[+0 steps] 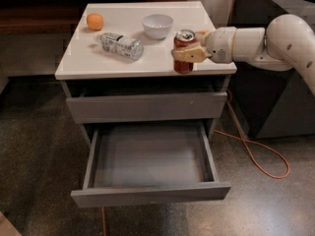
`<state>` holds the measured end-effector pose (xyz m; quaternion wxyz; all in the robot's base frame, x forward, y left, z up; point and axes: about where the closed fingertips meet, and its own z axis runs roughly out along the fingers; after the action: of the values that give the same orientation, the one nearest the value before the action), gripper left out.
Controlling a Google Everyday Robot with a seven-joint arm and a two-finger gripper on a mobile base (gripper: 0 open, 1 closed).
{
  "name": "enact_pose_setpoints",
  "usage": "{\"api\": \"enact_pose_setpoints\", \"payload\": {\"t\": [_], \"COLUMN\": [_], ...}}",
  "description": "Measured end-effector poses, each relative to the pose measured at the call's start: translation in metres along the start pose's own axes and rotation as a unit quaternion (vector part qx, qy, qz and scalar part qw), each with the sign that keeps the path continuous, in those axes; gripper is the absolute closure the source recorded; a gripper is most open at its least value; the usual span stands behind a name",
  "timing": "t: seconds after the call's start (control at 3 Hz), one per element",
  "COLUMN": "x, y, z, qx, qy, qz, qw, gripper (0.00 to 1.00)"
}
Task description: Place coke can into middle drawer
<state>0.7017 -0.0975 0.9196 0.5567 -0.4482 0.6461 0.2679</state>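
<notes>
The coke can (183, 66), red with a silver top, is upright at the front right edge of the white cabinet top (98, 63). My gripper (184, 55) reaches in from the right and its tan fingers (193, 54) are shut around the can's middle. I cannot tell whether the can rests on the top or is held just above it. Below, the middle drawer (147, 156) is pulled out, showing its bare grey inner tray. The upper drawer front (147, 107) is closed.
A clear plastic bottle (121, 45) lies on its side on the top, with a white bowl (157, 25) behind it and an orange (95, 21) at the back left. An orange cable (256, 151) runs over the floor on the right, beside a dark cabinet (275, 102).
</notes>
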Motion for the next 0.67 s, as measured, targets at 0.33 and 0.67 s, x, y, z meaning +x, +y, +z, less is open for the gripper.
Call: {"api": "enact_pose_setpoints", "payload": {"t": [0.33, 0.67], "x": [0.004, 0.039], "y": [0.046, 0.096], "z": [-0.002, -0.004], "qx": [-0.049, -0.107], "qy": [0.003, 0.009], "qz": [-0.011, -0.002], "qw": [0.9987, 0.9942], "gripper": [1.00, 1.00]}}
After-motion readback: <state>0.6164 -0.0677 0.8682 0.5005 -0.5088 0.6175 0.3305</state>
